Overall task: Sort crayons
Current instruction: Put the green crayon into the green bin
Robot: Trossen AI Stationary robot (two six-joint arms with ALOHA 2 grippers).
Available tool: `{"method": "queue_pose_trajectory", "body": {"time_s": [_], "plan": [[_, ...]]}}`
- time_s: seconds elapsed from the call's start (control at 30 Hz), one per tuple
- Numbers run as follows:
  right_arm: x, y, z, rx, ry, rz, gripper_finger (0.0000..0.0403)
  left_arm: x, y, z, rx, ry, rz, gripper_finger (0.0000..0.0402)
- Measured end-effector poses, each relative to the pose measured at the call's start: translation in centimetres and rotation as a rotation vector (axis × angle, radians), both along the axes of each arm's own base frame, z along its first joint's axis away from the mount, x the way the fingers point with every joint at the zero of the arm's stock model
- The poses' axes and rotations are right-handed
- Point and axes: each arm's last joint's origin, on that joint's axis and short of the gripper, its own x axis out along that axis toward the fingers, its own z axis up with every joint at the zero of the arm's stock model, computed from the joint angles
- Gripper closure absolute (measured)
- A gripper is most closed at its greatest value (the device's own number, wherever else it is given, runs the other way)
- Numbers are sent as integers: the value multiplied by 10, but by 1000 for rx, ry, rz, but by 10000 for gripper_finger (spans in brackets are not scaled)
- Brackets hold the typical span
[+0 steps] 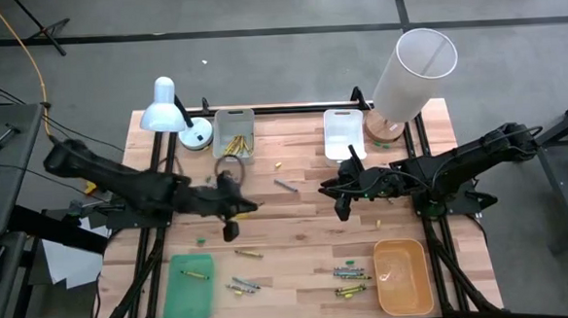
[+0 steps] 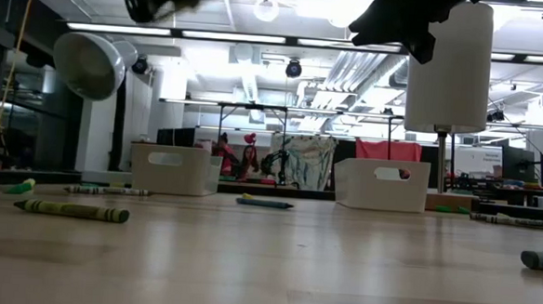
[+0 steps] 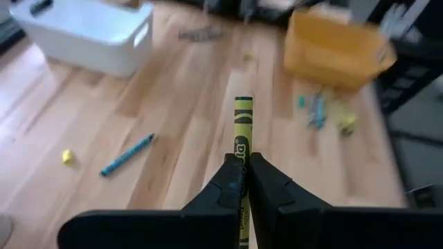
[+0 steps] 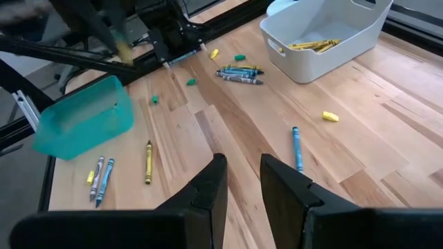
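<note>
1. Above the table's middle, the left gripper (image 3: 243,181) is clamped on a yellow crayon (image 3: 242,131).
2. Right gripper (image 4: 242,181) hangs nearby, fingers slightly apart, holding nothing.
3. Other crayons (image 1: 348,271) lie scattered on the wooden table (image 1: 298,231); yellow ones fill a white bin (image 1: 234,123).

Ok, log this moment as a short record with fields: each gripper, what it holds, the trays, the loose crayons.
left gripper: above the table's middle, shut on a yellow crayon
right gripper: open, empty, above the table right of centre
white bin: holds yellow crayons
second white bin: looks empty
green tray: one crayon inside
orange tray: looks empty
loose crayons: blue one mid-table, clusters near both front trays
</note>
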Motion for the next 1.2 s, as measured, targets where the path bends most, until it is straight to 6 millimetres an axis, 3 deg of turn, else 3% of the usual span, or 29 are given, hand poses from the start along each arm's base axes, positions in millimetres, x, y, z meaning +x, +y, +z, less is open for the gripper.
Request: {"method": "queue_pose_trajectory", "body": {"time_s": [0.17,0.33,0.53,0.67,0.9,1.2], "plan": [[0,0,0,0,1,0,323,-23,-23,14,-77,-45,-172,401],[0,0,0,0,1,0,323,-59,-56,11,-82,226,-348,401],[0,-1,0,-18,-3,-31,323,-85,-99,-2,167,616,-561,401],[0,-4,0,-27,-5,-58,323,-96,-129,-28,409,801,-832,401],[2,-11,0,-25,-4,-84,323,-94,-158,-66,676,861,-1073,401],[3,-19,0,-16,-1,-100,323,-82,-184,-91,661,769,-1282,401]]}}
